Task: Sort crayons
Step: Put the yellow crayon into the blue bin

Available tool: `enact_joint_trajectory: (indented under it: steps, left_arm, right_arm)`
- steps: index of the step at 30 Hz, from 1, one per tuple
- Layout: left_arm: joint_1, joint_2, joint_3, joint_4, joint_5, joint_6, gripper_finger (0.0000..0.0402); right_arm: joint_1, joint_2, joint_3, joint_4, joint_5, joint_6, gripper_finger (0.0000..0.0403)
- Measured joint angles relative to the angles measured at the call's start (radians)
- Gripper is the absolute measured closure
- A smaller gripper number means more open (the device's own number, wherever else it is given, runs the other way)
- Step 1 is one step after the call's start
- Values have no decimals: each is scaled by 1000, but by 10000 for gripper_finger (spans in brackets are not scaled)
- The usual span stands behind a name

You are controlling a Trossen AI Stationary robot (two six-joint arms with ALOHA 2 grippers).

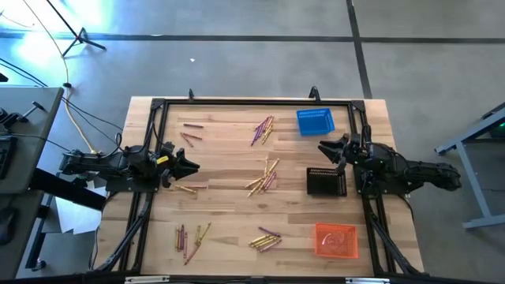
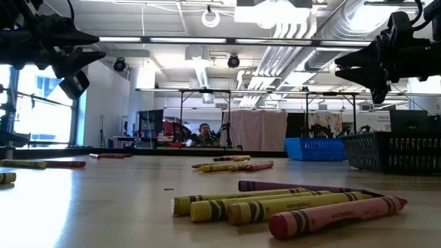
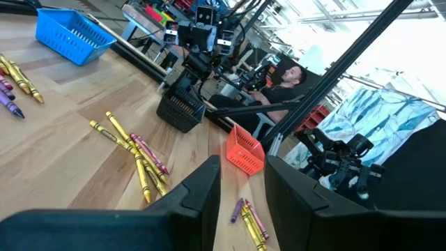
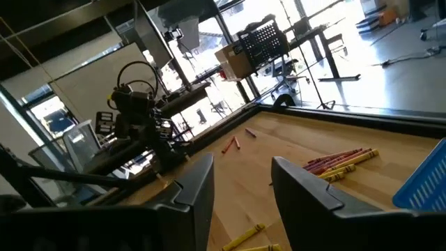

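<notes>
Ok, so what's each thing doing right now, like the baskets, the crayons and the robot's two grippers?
Blue basket: upright, looks empty.
Black basket: upright, no crayons seen inside.
Orange basket: upright, no crayons seen inside.
Crayons: lying in loose bunches on the table, none in a basket.
Left gripper: open, empty, above the table.
Right gripper: open, empty, near the black basket.

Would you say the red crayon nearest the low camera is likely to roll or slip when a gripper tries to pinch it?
The red crayon looks round and thin, so a nudge would probably roll it. It lies against the yellow crayons, which may shift with it. Its paper wrapper should give fair grip.
</notes>
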Motion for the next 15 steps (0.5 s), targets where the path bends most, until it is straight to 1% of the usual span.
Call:
enact_joint_trajectory:
  steps: [3, 6, 8, 13, 15]
  left_arm:
    - [0, 0, 0, 0, 0, 0, 302]
    - [0, 0, 0, 0, 0, 0, 302]
    - [0, 0, 0, 0, 0, 0, 302]
    - [0, 0, 0, 0, 0, 0, 302]
    - [0, 0, 0, 0, 0, 0, 302]
  right_arm:
    - [-1, 0, 0, 5, 56, -53, 273]
    - [-1, 0, 0, 6, 64, -84, 273]
    - [-1, 0, 0, 7, 64, -84, 273]
    - [-1, 0, 0, 17, 136, -84, 273]
    - [-1, 0, 0, 17, 140, -84, 273]
